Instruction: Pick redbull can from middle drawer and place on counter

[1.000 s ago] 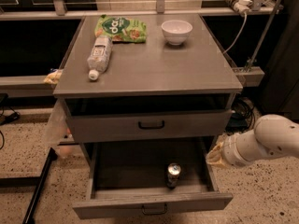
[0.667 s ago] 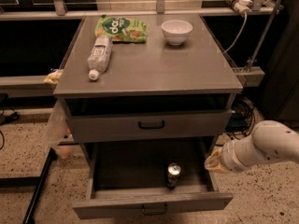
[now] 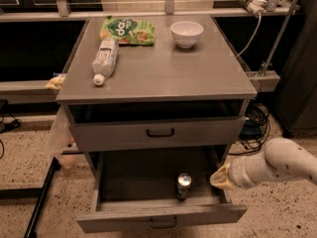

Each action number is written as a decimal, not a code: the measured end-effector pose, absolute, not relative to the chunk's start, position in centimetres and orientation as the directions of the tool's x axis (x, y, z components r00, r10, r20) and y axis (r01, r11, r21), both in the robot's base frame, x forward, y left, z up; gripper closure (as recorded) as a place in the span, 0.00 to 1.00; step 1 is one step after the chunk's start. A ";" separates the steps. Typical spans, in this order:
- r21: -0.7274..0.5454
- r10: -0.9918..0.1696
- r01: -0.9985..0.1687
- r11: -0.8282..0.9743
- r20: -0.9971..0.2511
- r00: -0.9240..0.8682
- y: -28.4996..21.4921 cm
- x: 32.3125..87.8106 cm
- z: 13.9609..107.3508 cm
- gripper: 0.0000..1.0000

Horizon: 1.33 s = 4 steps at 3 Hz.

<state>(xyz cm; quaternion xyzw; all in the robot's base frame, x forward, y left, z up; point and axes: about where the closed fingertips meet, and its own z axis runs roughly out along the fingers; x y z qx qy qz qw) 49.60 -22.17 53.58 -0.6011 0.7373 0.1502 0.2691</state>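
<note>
The redbull can (image 3: 184,185) stands upright in the open middle drawer (image 3: 161,217), near its front and right of centre. The drawer is pulled out at the bottom of the grey cabinet, and its inside is dark. My gripper (image 3: 221,177) is at the end of the white arm (image 3: 277,163) that comes in from the right. It sits at the drawer's right rim, a short way right of the can and apart from it. The counter (image 3: 163,68) is the flat grey top above.
On the counter lie a clear white-capped plastic bottle (image 3: 104,60) at the left, a green snack bag (image 3: 127,30) at the back and a white bowl (image 3: 186,33) at the back right. A closed drawer front (image 3: 159,132) sits above the open one. Cables (image 3: 255,123) hang at the right.
My arm and gripper have moved down and a little to the left, closer to the drawer's right rim and the can. The can has not moved.
</note>
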 end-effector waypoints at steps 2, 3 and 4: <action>-0.085 -0.750 -0.971 0.221 -0.652 -0.114 -20.4 50.4 51.4 0.35; -0.106 -0.727 -0.973 0.206 -0.682 -0.080 -19.3 51.1 50.2 0.34; -0.120 -0.706 -0.974 0.190 -0.707 -0.050 -18.0 52.1 48.7 0.37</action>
